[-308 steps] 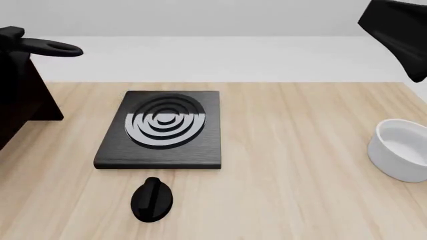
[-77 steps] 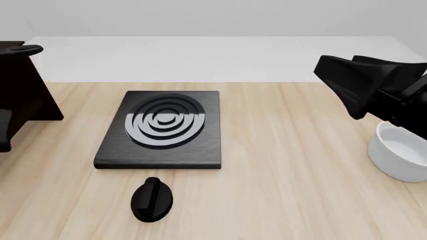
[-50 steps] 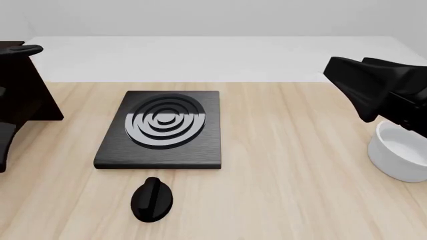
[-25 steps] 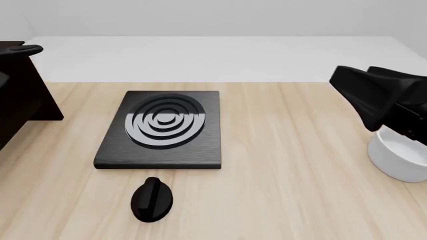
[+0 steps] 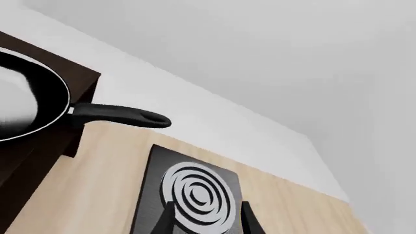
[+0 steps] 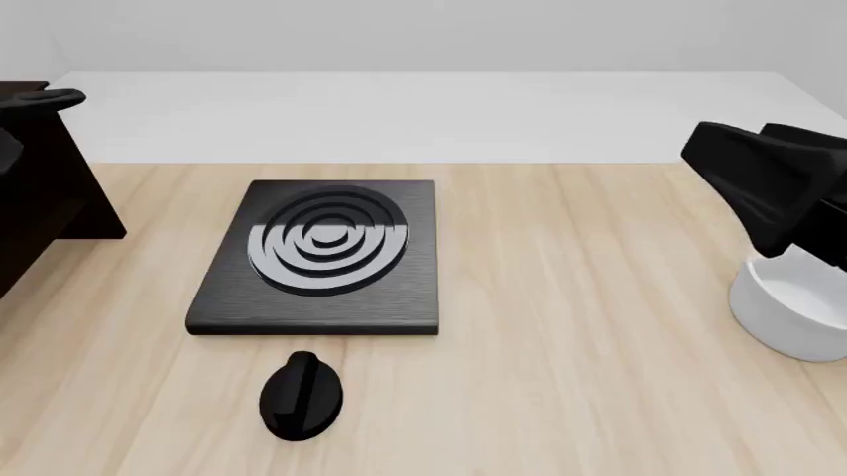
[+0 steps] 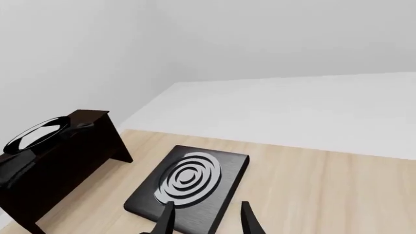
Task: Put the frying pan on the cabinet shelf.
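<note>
— Where do we find the frying pan (image 5: 26, 105)?
— It sits on top of the cabinet shelf (image 7: 71, 146) at the far left of the worktop (image 6: 569, 327), with its long handle (image 5: 120, 115) sticking out past the cabinet's right edge. In the front view we catch only the handle's tip at the left border.

— And our left tool (image 5: 206, 220)?
— Its two fingertips show only at the edge of its own camera, parted with a gap between them and nothing in it. It looks toward the stove plate (image 6: 321, 254), apart from the pan.

— The right tool (image 7: 206, 219)?
— Much the same: fingertips spread, holding nothing. The right arm's dark body hangs at the right, just above the white bowl (image 6: 794, 317) — whether it touches the bowl we cannot tell.

— Anything else on the worktop?
— A black knob (image 6: 302, 395) lies near us, just in front of the stove plate.
</note>
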Motion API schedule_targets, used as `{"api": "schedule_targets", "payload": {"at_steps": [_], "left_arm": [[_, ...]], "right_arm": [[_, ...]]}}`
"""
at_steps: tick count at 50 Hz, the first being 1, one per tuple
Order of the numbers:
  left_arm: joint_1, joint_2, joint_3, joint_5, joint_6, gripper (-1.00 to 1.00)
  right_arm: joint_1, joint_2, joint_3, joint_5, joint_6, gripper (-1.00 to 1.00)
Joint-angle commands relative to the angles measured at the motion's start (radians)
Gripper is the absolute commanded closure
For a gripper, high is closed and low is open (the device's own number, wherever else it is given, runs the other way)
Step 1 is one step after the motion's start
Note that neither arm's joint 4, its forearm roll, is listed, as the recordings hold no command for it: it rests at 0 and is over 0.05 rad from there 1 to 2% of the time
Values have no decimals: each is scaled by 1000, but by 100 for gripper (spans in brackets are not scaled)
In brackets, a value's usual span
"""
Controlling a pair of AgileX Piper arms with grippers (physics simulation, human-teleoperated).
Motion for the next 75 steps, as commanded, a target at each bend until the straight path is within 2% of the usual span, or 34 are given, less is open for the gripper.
{"api": "schedule_targets", "payload": {"at_steps": [1, 4, 7, 13, 28, 36, 39, 48, 51, 55, 67, 68, 75], "left_arm": [[-29, -5, -39, 64, 179, -100], [-23, -1, -50, 86, 241, -100], [-32, -20, -5, 69, 224, -100], [-36, -18, 24, 60, 242, -100], [-50, -104, 180, 41, 268, -100], [-39, -132, 248, 16, 322, -100], [-43, -152, 271, 20, 284, -100], [-32, -205, 291, 46, 295, -100], [-43, -205, 304, 48, 269, -100], [-36, -214, 303, 51, 288, -100], [-46, -223, 284, 71, 283, -100], [-50, -221, 282, 70, 264, -100], [-46, -222, 269, 72, 281, -100]], "right_arm": [[-10, -13, -7, 15, -4, -100], [-10, -14, -7, 17, -3, -100], [-9, -13, -7, 17, -4, -100], [-8, -13, -2, 12, 1, -100], [-15, -15, -2, 13, 4, -100], [-16, -18, 1, 14, 2, -100], [-15, -19, 0, 15, 1, -100], [-8, -19, 25, 0, 0, -100], [-11, -19, 31, 0, 0, -100], [-19, -19, 38, -2, 2, -100], [-40, -71, 142, -25, 5, -100], [-50, -86, 151, -18, -1, -100], [-100, -191, 194, 44, -62, -100]]}}
